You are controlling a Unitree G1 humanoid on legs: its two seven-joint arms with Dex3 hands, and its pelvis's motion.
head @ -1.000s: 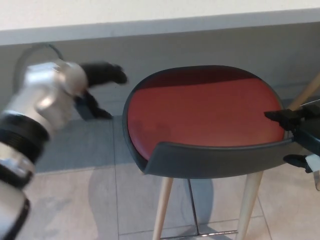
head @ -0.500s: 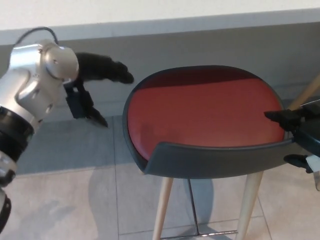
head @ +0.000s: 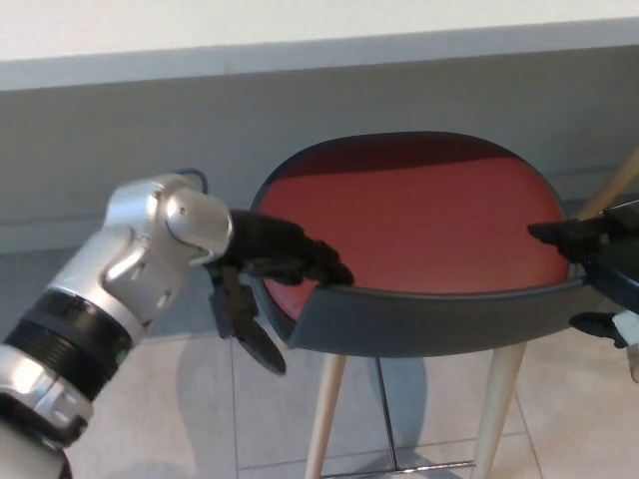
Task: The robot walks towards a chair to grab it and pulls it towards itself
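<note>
Two hands are recorded at one chair [head: 419, 235], a red-seated stool with a low grey backrest and pale wooden legs, standing on tiled floor close before the robot. The left hand [head: 262, 289], seen clear of the chair half a second earlier, has been brought to the backrest's left end: fingers [head: 300, 261] laid over the rim, thumb below it, not yet visibly clamped. The right hand [head: 589, 269] is unchanged at the right end, its hold not discernible. Grasping is judged nearly complete; pulling is yet to begin.
</note>
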